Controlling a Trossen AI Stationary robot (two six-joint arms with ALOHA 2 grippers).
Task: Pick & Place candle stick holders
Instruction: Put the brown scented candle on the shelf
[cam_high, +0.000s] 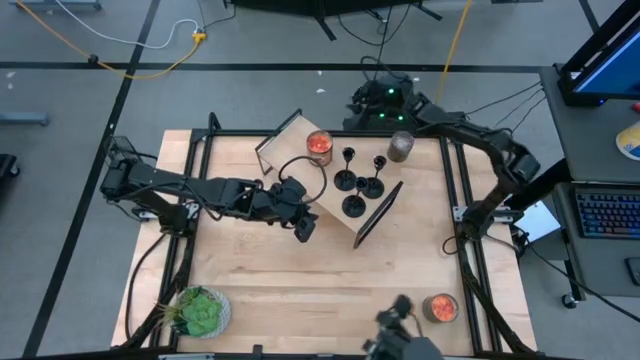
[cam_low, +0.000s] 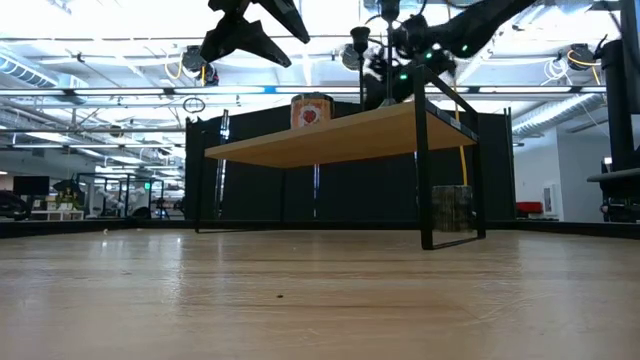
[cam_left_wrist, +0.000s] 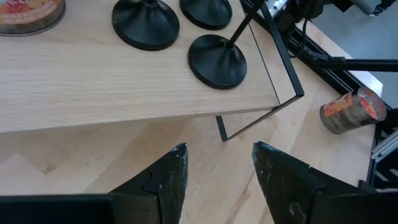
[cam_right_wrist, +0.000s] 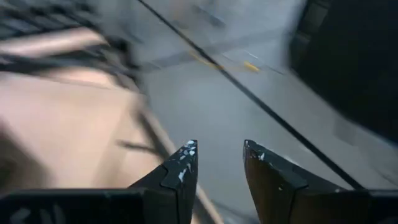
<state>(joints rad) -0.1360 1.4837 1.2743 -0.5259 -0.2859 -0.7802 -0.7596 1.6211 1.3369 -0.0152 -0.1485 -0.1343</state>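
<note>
Down at the front edge of the table (cam_high: 300, 290), nearest the overhead camera, a jar with an orange-red top (cam_high: 440, 307) sits on the wood, and a green plant in a pot (cam_high: 200, 312) sits at the front corner on the left arm's side. Now to the landmark: a small raised wooden shelf (cam_high: 330, 205) on a thin black frame, out in the middle of the table. All three candle stick holders (cam_high: 362, 187) stand upright on that shelf, clustered close together toward its right end, bases near one another. At the shelf's far end there's a second jar with an orange-red top (cam_high: 319, 146). A grey jar (cam_high: 401, 146) stands on the table just beyond the shelf. The left gripper (cam_high: 303, 227) hovers beside the shelf's front edge, fingers (cam_left_wrist: 171, 180) parted with a clear gap and nothing between them, the holders' round bases just ahead of it. The right gripper (cam_right_wrist: 217, 168) is up behind the shelf, past the table's far edge, fingers parted a little and empty
</note>
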